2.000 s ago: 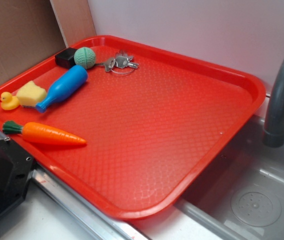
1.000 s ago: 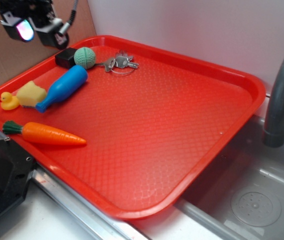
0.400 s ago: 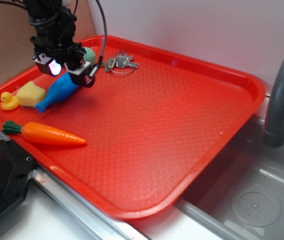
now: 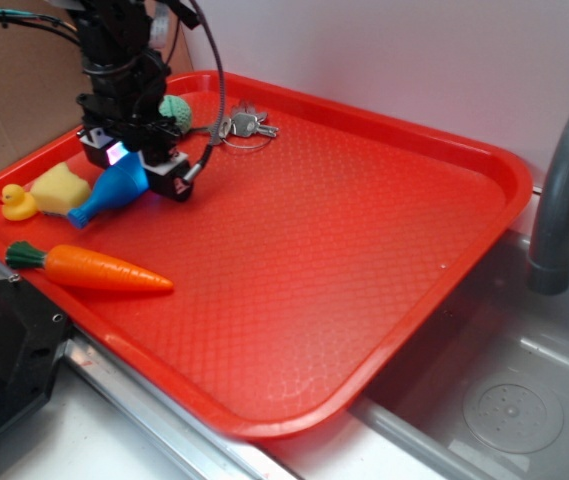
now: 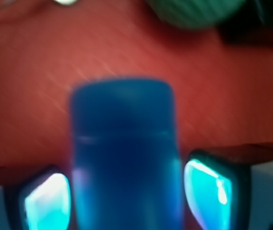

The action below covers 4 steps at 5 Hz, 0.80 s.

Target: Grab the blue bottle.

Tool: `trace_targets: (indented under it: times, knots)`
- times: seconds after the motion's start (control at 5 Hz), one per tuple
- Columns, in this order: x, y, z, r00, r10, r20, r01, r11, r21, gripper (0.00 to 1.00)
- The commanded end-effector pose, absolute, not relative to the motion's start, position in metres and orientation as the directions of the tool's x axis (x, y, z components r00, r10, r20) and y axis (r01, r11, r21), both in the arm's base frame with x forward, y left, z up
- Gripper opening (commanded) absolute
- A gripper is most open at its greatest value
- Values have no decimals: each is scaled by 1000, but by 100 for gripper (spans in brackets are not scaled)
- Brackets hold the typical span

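end effector [image 4: 131, 168]: open, one finger each side of the blue bottle [image 4: 114, 190], not closed
blue bottle: lying on red tray [image 4: 364, 260]

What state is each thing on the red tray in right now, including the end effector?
Blue bottle: lying on its side, body between the end effector fingers.
End effector: open, lowered astride the bottle.
Carrot: lying flat, untouched.
Sponge: flat, beside the bottle neck.
Duck: upright.
Green ball: resting, partly hidden.
Keys: lying flat.
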State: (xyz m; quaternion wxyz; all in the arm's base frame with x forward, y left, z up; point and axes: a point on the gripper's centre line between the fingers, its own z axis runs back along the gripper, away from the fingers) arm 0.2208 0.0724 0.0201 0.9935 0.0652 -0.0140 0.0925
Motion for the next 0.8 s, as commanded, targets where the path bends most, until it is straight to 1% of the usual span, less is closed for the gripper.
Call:
trace_targets:
  times: [0.0,0.2,0.4,0.6]
  knots:
    - [213,25,91,981,113,160,-132,985,112,0]
    - [205,-6,142,971,100,217,-117,991,68,0]
    - [203,-30,194,973,126,193,-127,992,-5,0]
    - [201,-26,235,975,168,149,-167,986,-17,0]
